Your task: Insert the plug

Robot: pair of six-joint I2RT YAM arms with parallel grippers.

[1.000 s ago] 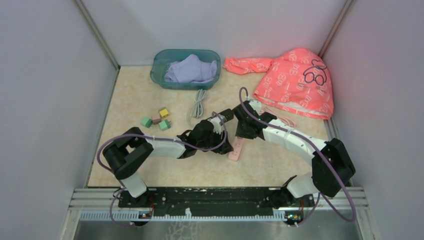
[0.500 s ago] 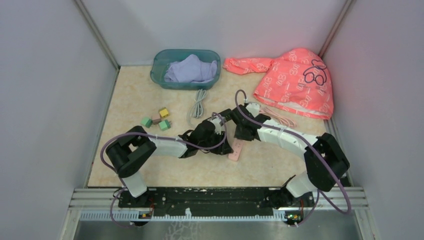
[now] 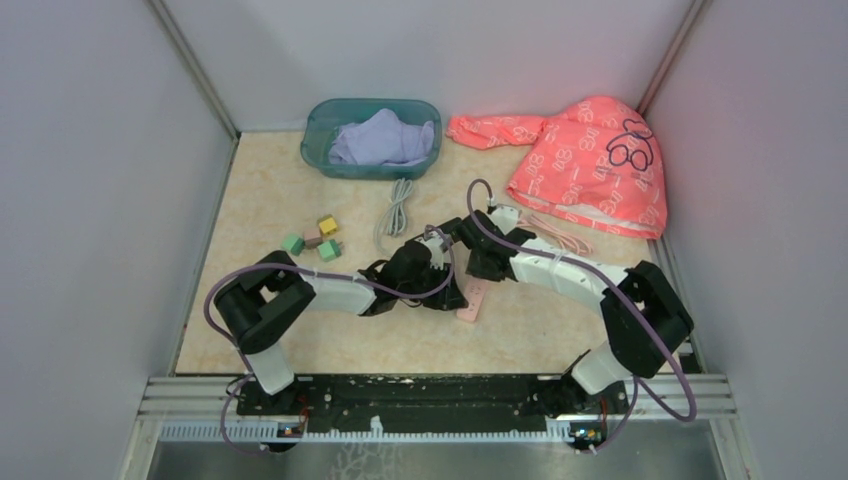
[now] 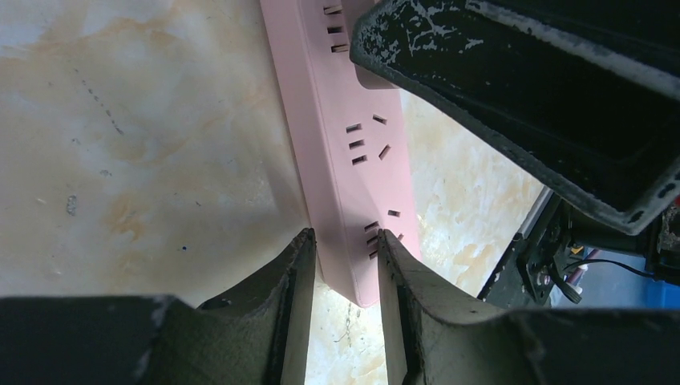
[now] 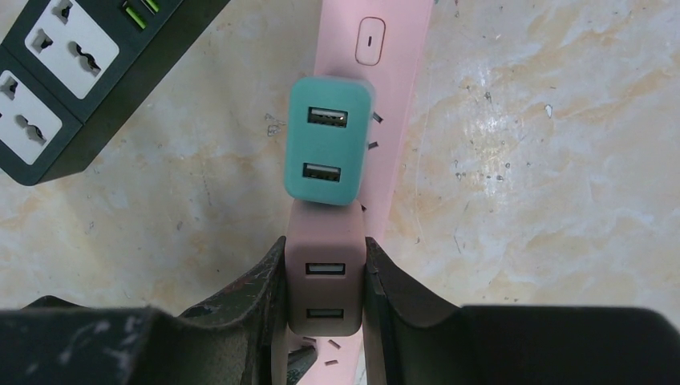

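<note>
Pink USB charger [image 5: 326, 273] clamped in right gripper [image 5: 325, 255], lower centre; left gripper [image 4: 345, 241] pinches the power strip [image 4: 353, 160] end. Insertion step in hand; next I'd press it squarely down.

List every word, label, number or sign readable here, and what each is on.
No words or numbers can be read.
"|": a short bar on the switch of the pink strip.
Jacket: white print, too small to read.
Pink charger, teal charger, black strip: no markings seen.
</note>
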